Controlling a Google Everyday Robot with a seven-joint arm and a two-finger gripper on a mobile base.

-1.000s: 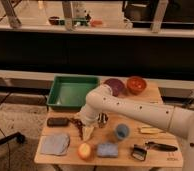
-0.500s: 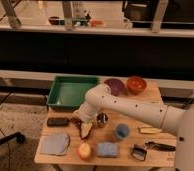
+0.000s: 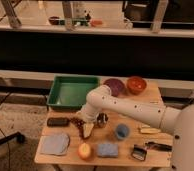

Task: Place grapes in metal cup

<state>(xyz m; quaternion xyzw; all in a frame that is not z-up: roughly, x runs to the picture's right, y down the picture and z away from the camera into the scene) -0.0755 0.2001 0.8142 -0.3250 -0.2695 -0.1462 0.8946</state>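
The grapes (image 3: 78, 122), a dark reddish-purple cluster, lie on the wooden table (image 3: 155, 102) just right of a flat black rectangular object (image 3: 57, 121). My gripper (image 3: 87, 129) points down at the right end of the cluster and touches or overlaps it. The white arm reaches in from the right. The metal cup (image 3: 102, 119), small and shiny, stands upright just right of the gripper, partly behind the wrist. The grapes are not lifted off the table.
A green tray (image 3: 72, 92) stands at the back left, with a purple bowl (image 3: 113, 86) and an orange bowl (image 3: 136, 85) beside it. A blue cup (image 3: 122, 131), an apple (image 3: 84, 150), a blue sponge (image 3: 107, 149), a grey cloth (image 3: 55, 144) and black tools (image 3: 138, 151) lie in front.
The gripper has shifted slightly at the grapes, and the wrist has turned a little. The cups and other objects have not moved.
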